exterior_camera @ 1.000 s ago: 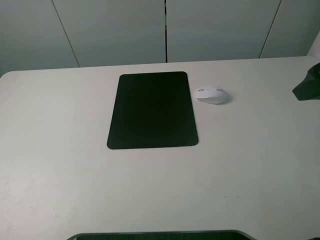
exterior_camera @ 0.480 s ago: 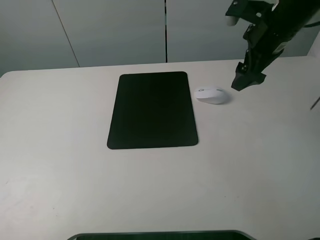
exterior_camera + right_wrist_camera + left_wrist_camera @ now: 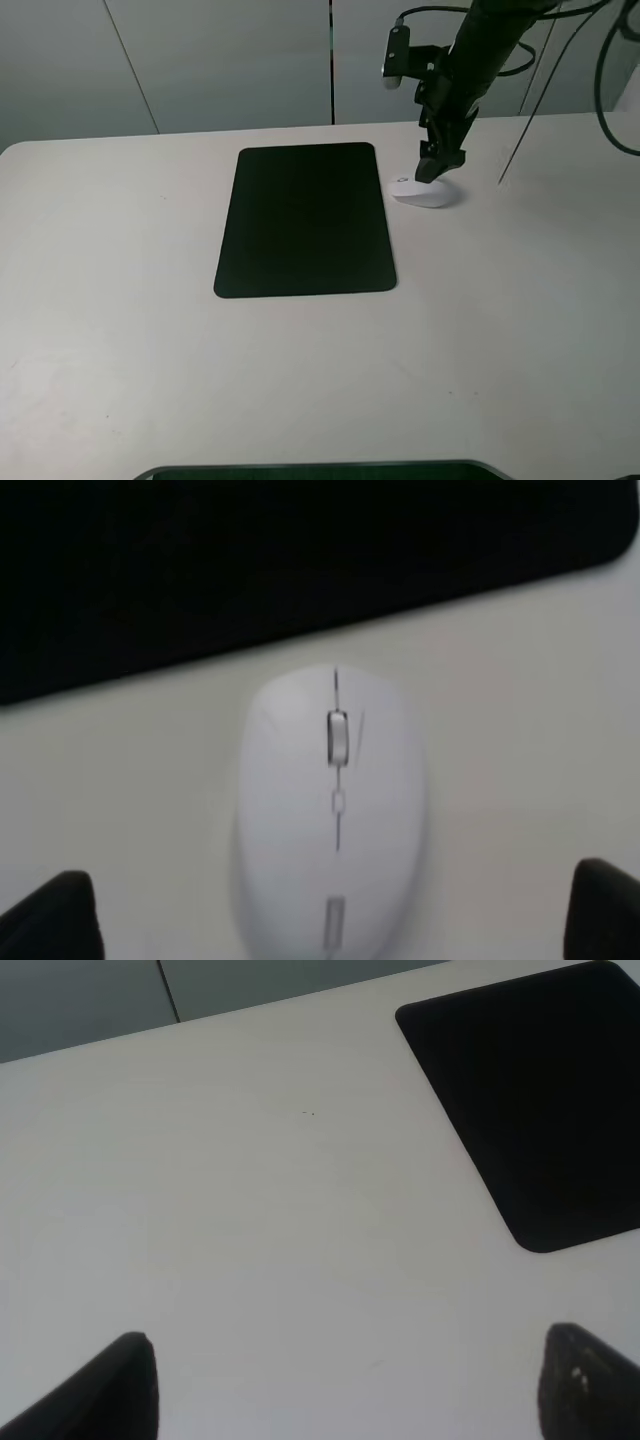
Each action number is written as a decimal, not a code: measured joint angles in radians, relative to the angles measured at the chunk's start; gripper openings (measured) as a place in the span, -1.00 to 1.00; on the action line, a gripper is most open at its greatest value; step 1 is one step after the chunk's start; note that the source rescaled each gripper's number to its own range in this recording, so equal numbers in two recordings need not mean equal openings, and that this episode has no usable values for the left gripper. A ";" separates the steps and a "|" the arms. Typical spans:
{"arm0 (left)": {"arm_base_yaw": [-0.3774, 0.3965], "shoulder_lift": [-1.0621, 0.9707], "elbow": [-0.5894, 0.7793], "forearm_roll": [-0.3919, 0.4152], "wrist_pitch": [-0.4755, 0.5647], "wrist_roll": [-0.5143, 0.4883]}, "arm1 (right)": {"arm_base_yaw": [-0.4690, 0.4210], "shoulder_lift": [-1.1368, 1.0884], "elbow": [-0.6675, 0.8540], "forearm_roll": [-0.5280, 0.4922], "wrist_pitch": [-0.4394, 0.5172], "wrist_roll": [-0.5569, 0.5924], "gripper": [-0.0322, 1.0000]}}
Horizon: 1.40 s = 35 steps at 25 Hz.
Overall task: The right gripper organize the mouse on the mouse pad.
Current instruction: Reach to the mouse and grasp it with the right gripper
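The white mouse [image 3: 423, 191] lies on the white table just right of the black mouse pad [image 3: 305, 220], close to the pad's far right corner and not on it. My right gripper [image 3: 432, 170] hangs straight over the mouse, fingertips just above its top. In the right wrist view the mouse [image 3: 333, 805] fills the middle with its grey scroll wheel toward the pad [image 3: 280, 570], and the two black fingertips [image 3: 45, 920] stand wide apart on either side of it, open. The left gripper [image 3: 345, 1385] is open over bare table near the pad [image 3: 540, 1100].
The white table [image 3: 150, 350] runs wide on all sides of the pad but the far one. Grey wall panels stand behind it. Black cables trail from the right arm [image 3: 480, 50] at the top right. A dark edge [image 3: 320, 470] shows at the table's front.
The right arm has swept in from the right edge of the view, moved left and come down over the mouse. Mouse and pad have not moved.
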 joint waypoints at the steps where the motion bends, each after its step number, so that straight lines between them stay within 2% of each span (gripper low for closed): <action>1: 0.000 0.000 0.000 0.000 0.000 0.000 | 0.000 0.024 -0.019 0.006 0.010 -0.011 1.00; 7: 0.000 0.000 0.000 0.000 0.000 0.000 | -0.002 0.122 -0.111 0.026 0.051 -0.057 1.00; 13: 0.000 0.000 0.000 0.000 0.000 0.000 | -0.024 0.170 -0.134 0.028 0.076 -0.061 1.00; 18: 0.000 0.000 0.000 0.000 0.000 0.000 | -0.049 0.198 -0.134 0.021 0.074 -0.061 1.00; 25: 0.000 0.000 0.000 0.000 0.000 0.000 | -0.051 0.235 -0.134 0.007 0.035 -0.053 1.00; 35: 0.000 0.000 0.000 0.000 0.000 0.000 | -0.051 0.248 -0.134 0.007 0.031 -0.053 1.00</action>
